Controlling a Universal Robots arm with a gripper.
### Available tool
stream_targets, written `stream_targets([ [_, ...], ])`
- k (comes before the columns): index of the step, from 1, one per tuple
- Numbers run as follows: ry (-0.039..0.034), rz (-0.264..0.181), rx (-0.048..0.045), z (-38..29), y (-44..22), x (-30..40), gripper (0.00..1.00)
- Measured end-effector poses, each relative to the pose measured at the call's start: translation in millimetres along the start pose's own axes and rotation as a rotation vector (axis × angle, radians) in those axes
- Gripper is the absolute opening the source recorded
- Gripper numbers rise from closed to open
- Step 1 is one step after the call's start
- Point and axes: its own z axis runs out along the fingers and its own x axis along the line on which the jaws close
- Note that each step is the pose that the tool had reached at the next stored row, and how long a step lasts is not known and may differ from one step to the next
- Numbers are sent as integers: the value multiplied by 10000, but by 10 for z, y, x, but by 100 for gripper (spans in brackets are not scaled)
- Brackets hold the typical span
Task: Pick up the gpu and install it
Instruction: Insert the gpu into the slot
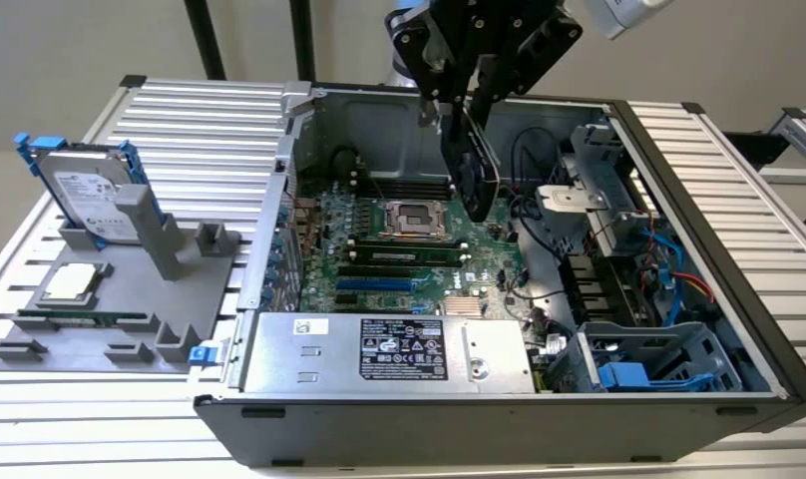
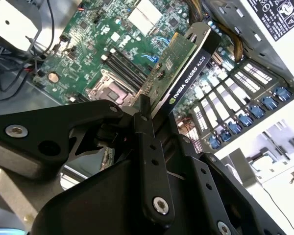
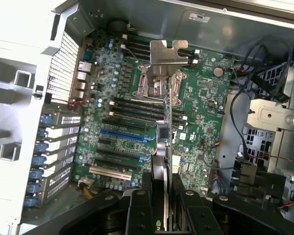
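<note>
Black gripper [image 1: 459,112] high over open computer case [image 1: 483,434], fingers clamped on gpu [image 1: 474,175]. Below gripper: gpu hangs edge-on, near vertical, lower end over green motherboard [image 1: 376,269]; contact there cannot be told. CPU socket [image 1: 411,218] just beside that lower end, toward exterior view's left. Power supply [image 1: 376,349] further below gripper, at case's near wall. Well apart from gripper, toward exterior view's left, outside case: grey fixture [image 1: 164,299] with hard drive [image 1: 91,195] standing upright, blue rails on it; CPU chip [image 1: 73,283] and memory stick [image 1: 84,319] lying flat.

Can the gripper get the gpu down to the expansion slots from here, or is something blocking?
Probably yes: the gripper holds the gpu upright above the motherboard, and the expansion slots look bare, with the cables off to one side.
</note>
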Motion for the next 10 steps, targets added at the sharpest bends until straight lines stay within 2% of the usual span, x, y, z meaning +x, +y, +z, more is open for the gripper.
stream_targets([
  [10, 24, -427, -8, 0, 0, 0, 0],
])
